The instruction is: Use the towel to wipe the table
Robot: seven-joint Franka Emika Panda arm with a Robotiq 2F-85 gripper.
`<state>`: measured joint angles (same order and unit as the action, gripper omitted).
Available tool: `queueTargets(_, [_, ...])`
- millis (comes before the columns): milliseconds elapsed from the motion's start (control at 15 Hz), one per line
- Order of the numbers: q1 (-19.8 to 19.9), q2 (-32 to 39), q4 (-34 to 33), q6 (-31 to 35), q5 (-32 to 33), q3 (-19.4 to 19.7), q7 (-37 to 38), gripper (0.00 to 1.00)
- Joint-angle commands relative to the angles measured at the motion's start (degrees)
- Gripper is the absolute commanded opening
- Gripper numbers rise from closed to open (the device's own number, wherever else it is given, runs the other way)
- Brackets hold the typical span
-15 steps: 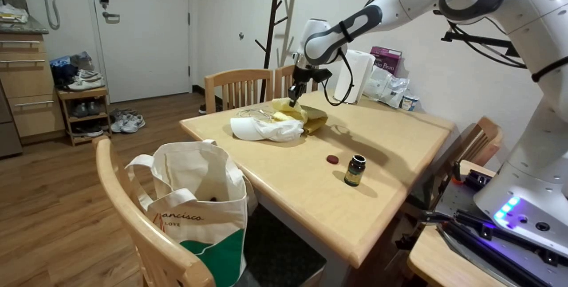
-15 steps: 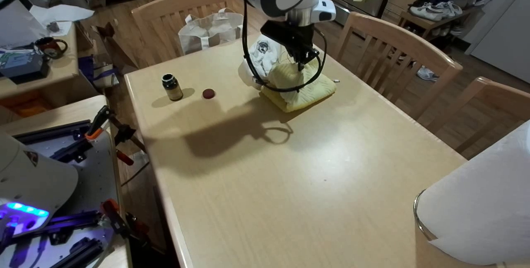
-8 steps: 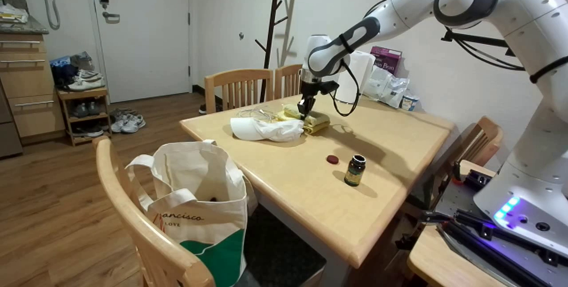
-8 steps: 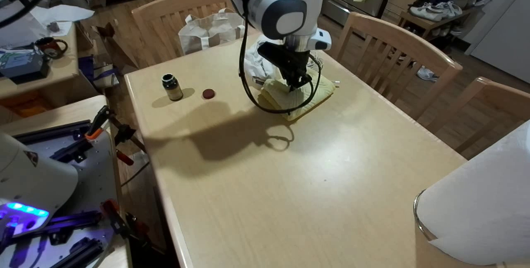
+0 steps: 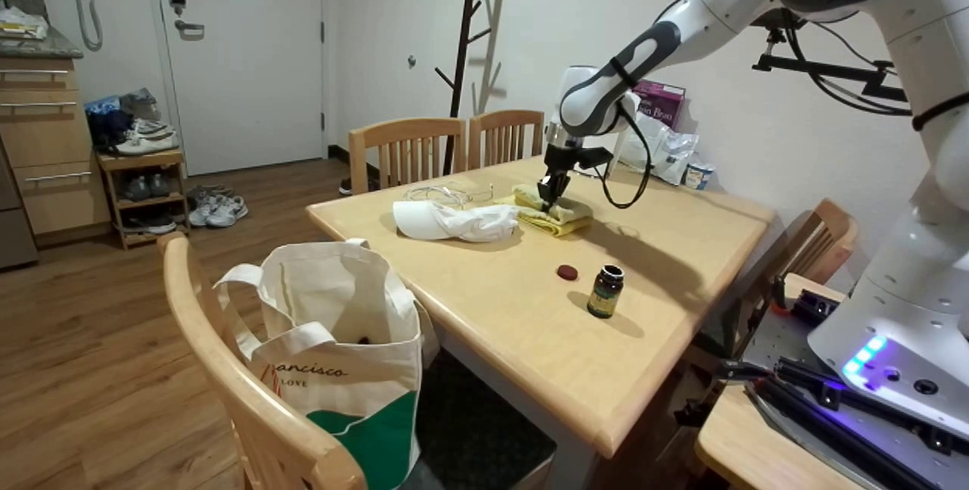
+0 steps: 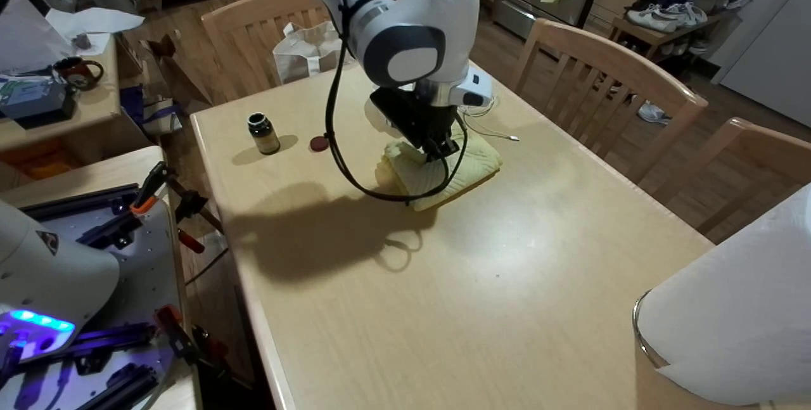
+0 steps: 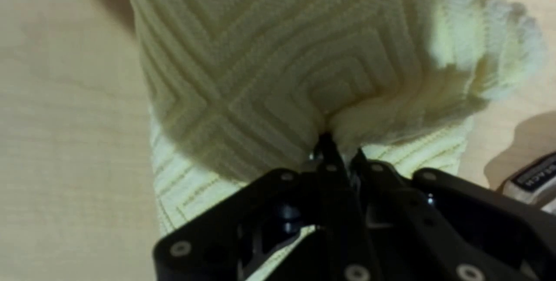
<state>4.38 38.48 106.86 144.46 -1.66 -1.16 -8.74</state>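
A folded pale yellow towel (image 5: 574,211) lies on the light wooden table (image 5: 484,301); it also shows in an exterior view (image 6: 478,163). My gripper (image 5: 546,207) points down at the towel and is shut on its upper layer. In the wrist view, the ribbed towel (image 7: 260,64) bunches up between the fingertips of the gripper (image 7: 341,150). The towel's lower layers lie flat on the table under the fingers. In an exterior view the gripper (image 6: 434,155) is partly behind its cable, and the arm hides part of the towel.
A white cap (image 5: 454,221) and a thin cable (image 5: 439,193) lie beside the towel. An open dark bottle (image 5: 606,291) and its red-brown lid (image 5: 567,272) stand nearer the robot. A paper towel roll (image 6: 728,308) stands at the table's edge. Chairs surround the table.
My gripper came down with the raised part of the towel, then moved away from the cap and cable. The towel slid along the table with it.
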Motion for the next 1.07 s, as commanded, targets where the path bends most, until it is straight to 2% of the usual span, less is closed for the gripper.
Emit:
queueTargets(0, [2.6,-6.5,14.0,3.4,-2.6,-0.3,0.2,0.01])
queueTargets(333, [2.4,-15.0,28.4,3.5,-1.1,2.2,0.8,0.01])
queueTargets(600, [2.7,-20.8,37.9,2.2,-2.4,2.1,-0.3,0.01])
queueTargets(800, [2.7,-22.5,41.2,3.4,-3.1,1.9,-0.9,0.01])
queueTargets(1000, [2.4,-22.0,40.0,5.3,-3.6,1.3,-1.3,0.01])
